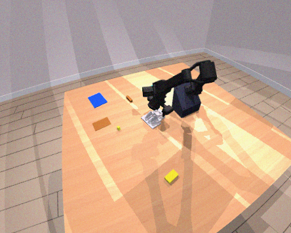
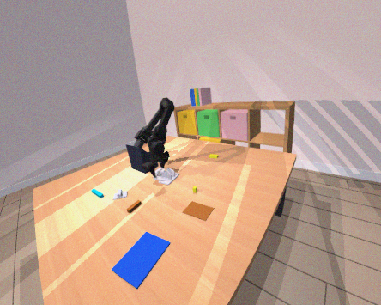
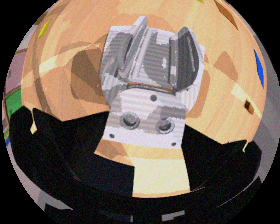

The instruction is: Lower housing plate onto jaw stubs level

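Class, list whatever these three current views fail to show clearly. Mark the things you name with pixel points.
- Jaw stubs: covered by the housing plate (image 3: 145, 107), wrist view.
- Cyan bar (image 2: 97, 192): behind the arm, top view.
- Blue mat (image 1: 97, 100) (image 2: 141, 259) (image 3: 259, 69): cut by the picture circle, wrist view.
- Plate's seating: too small, exterior view.

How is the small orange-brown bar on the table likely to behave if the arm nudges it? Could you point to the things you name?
The small orange-brown bar (image 1: 129, 98) (image 2: 134, 206) (image 3: 248, 106) looks like a stiff block, so it would probably keep its shape. Lying on its long side, it seems unlikely to tip. Its sides look flattish rather than round, so I'd expect sliding more than rolling, though its edges are too small to be sure.
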Tool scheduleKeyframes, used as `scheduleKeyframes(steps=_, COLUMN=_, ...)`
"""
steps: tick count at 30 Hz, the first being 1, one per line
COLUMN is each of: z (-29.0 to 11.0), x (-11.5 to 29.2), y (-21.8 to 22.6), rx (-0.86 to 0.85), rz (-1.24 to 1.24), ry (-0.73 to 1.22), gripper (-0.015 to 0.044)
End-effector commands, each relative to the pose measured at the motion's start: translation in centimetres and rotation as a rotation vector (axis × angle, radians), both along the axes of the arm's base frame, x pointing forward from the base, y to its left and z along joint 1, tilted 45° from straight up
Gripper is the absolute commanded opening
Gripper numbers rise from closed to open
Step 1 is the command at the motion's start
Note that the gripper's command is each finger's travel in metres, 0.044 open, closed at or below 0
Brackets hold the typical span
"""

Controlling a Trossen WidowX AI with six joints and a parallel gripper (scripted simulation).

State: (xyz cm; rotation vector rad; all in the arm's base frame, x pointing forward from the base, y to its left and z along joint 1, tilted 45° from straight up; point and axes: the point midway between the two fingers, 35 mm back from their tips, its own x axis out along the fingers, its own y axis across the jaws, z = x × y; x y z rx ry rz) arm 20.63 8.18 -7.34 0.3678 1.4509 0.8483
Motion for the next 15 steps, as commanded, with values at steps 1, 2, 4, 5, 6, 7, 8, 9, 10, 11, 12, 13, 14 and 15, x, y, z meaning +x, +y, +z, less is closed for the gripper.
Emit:
scheduleKeyframes(steps=1, z=0.0, x=-0.14, y=0.07, rx=0.003, rz=-0.004, ry=0.006, gripper=0.0351)
scheduleKeyframes(steps=2, z=-0.03, x=-0.14, y=0.09, rx=0.003, rz=-0.004, ry=0.005, gripper=0.0351)
scheduleKeyframes(steps=4, z=-0.11, x=-0.15, y=0.17, rx=0.003, rz=-0.004, ry=0.005, gripper=0.0351)
scheduleKeyframes(steps=5, z=-0.14, x=-0.16, y=0.21, rx=0.003, rz=-0.004, ry=0.005, gripper=0.0351)
scheduleKeyframes(steps=6, z=-0.16, x=-0.16, y=0.23, rx=0.003, rz=-0.004, ry=0.005, gripper=0.0351)
scheduleKeyframes(steps=7, z=-0.17, x=-0.16, y=0.23, rx=0.003, rz=-0.004, ry=0.005, gripper=0.0351)
scheduleKeyframes(steps=8, z=-0.17, x=-0.16, y=0.23, rx=0.003, rz=-0.004, ry=0.005, gripper=0.0351)
scheduleKeyframes(steps=9, z=-0.17, x=-0.16, y=0.23, rx=0.003, rz=-0.004, ry=0.005, gripper=0.0351)
scheduleKeyframes(steps=10, z=-0.17, x=-0.16, y=0.23, rx=0.003, rz=-0.004, ry=0.005, gripper=0.0351)
scheduleKeyframes(steps=11, z=-0.17, x=-0.16, y=0.23, rx=0.003, rz=-0.004, ry=0.005, gripper=0.0351)
scheduleKeyframes(steps=12, z=-0.17, x=-0.16, y=0.23, rx=0.003, rz=-0.004, ry=0.005, gripper=0.0351)
scheduleKeyframes(steps=13, z=-0.17, x=-0.16, y=0.24, rx=0.003, rz=-0.004, ry=0.005, gripper=0.0351)
scheduleKeyframes(steps=14, z=-0.2, x=-0.17, y=0.26, rx=0.003, rz=-0.004, ry=0.005, gripper=0.0351)
scheduleKeyframes(steps=15, z=-0.23, x=-0.17, y=0.3, rx=0.004, rz=-0.004, ry=0.005, gripper=0.0351)
